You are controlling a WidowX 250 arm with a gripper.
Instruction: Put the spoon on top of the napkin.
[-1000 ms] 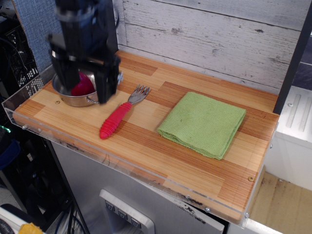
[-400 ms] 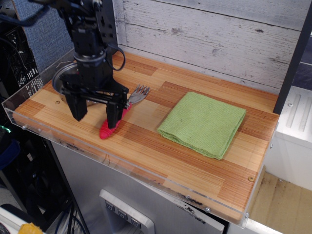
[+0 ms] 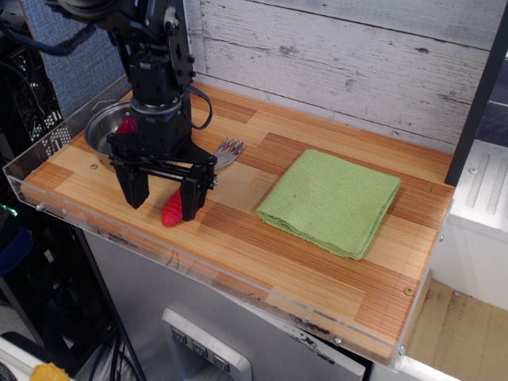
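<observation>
The black robot gripper (image 3: 163,200) is seen low over the wooden tabletop (image 3: 238,238), its two fingers spread apart and closed on nothing. The spoon with the ribbed red plastic handle and tined silver head (image 3: 171,214) lies flat on the wood, its handle partly hidden behind the finger toward 3 o'clock. The folded square light-green woven napkin (image 3: 329,202) lies apart at 3 o'clock from the spoon. A round metal bowl (image 3: 101,131) sits at 10 o'clock from the gripper.
</observation>
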